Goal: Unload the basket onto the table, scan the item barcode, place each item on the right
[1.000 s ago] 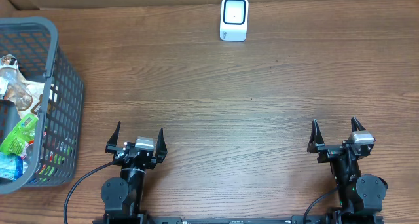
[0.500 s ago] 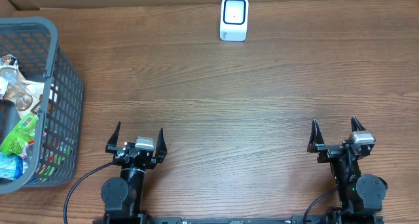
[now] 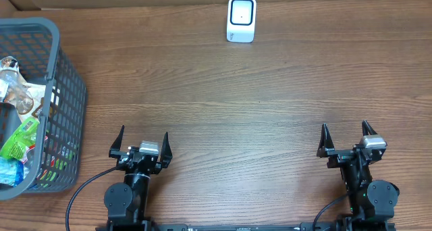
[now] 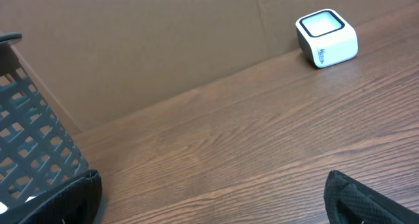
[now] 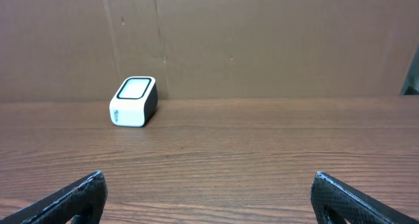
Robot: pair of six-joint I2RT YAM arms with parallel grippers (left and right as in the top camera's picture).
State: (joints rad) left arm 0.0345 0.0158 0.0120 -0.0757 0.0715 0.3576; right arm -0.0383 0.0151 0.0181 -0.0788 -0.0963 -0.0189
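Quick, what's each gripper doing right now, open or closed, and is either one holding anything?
Left gripper: open, holding nothing.
Right gripper: open, holding nothing.

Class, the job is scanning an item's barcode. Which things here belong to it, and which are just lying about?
Belong to the job: scanner; basket; items in it; left gripper and right gripper, both open and empty.
Just there: table; cardboard backdrop.

- A wooden table [image 3: 256, 103] with brown grain fills the overhead view.
- A grey plastic basket [image 3: 67, 103] stands at the table's left edge.
- A brown backdrop [image 5: 262, 40], seemingly cardboard, rises behind the far edge.
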